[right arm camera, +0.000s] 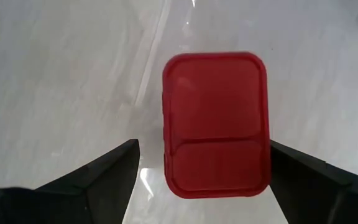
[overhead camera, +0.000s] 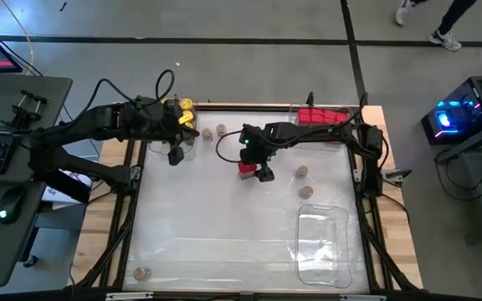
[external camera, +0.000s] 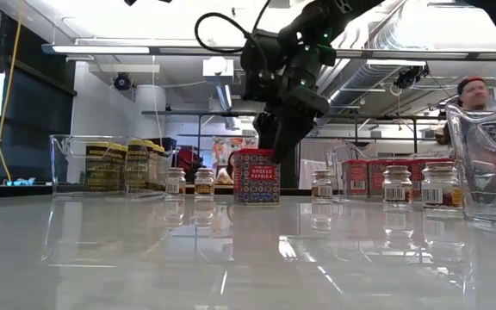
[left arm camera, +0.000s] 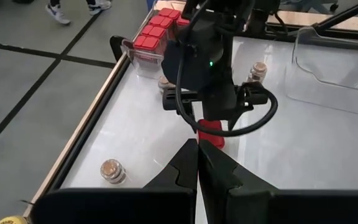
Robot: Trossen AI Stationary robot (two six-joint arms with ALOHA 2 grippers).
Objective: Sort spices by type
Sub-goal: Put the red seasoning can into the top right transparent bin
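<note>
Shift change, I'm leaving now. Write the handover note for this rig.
Right gripper: open, straddling the red paprika box mid-table, not gripping yet.
Left gripper: shut, empty, by the yellow-lidded jars' tray.
Done: red boxes in the far right tray; yellow-lidded jars in theirs.
Left: the paprika box, then the brown-lidded jars scattered on the table; the near clear tray holds nothing.

1. Red box [right arm camera: 216, 124]: plain red lid; in the low view its side label is patterned, dark with pale lettering.
2. Far-right tray's boxes [overhead camera: 320, 115]: red tops.
3. Far-left tray's jars [overhead camera: 182, 105]: yellow lids, dark labels.
4. Loose round jars [overhead camera: 303, 171]: tan lids, clear glass, pale labels.
5. Both arms [overhead camera: 99, 125]: black; a green light shows on the right one.
6. Table [overhead camera: 216, 226]: glossy white, pale wood rim.
</note>
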